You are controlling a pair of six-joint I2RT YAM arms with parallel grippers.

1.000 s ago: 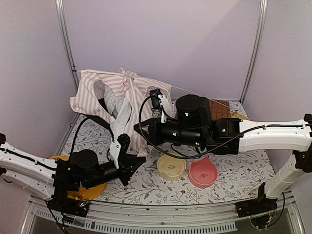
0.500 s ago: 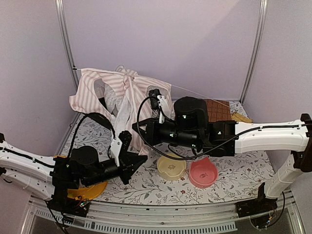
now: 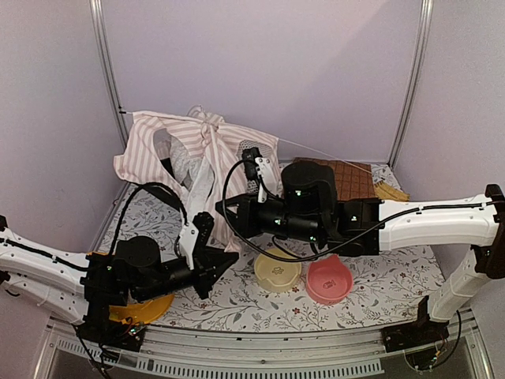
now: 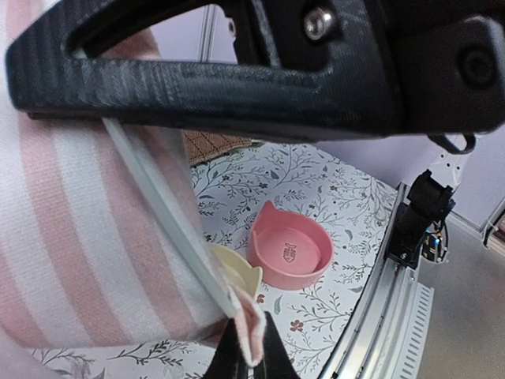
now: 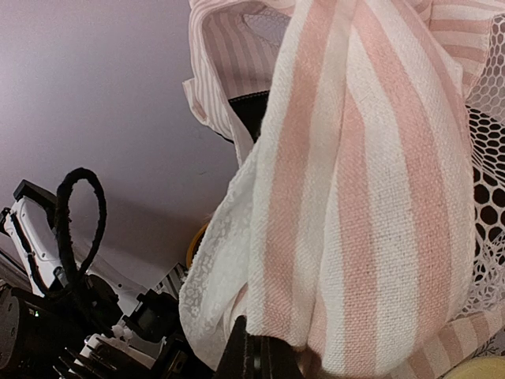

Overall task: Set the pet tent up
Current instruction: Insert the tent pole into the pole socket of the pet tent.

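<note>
Overhead, the tent (image 3: 201, 150) sits half-collapsed at the far left of the table (image 3: 379, 276), with its striped cloth bunched up and hanging toward the middle. The right gripper (image 3: 222, 207) reaches across from the right into that hanging cloth. The left gripper (image 3: 231, 257) lies just nearer than it, at the cloth's lower edge. A cream bowl (image 3: 278, 271) and a pink bowl (image 3: 329, 279) stand to the right of both, and a brown mat (image 3: 355, 178) lies far right.

From the left wrist, the jaws are closed on a hem corner of the striped cloth, right where a thin clear pole (image 4: 170, 229) ends.

From the right wrist, the jaws look pinched shut on a fold of the cloth, and white mesh (image 5: 489, 213) hangs at the right.

The step in hand looks like spreading the cloth so the pole can bow it open. To do it well, I'd draw the two grips apart slowly with the hem corner held low. I'd also watch that the pole doesn't slip free or sweep the bowls.
</note>
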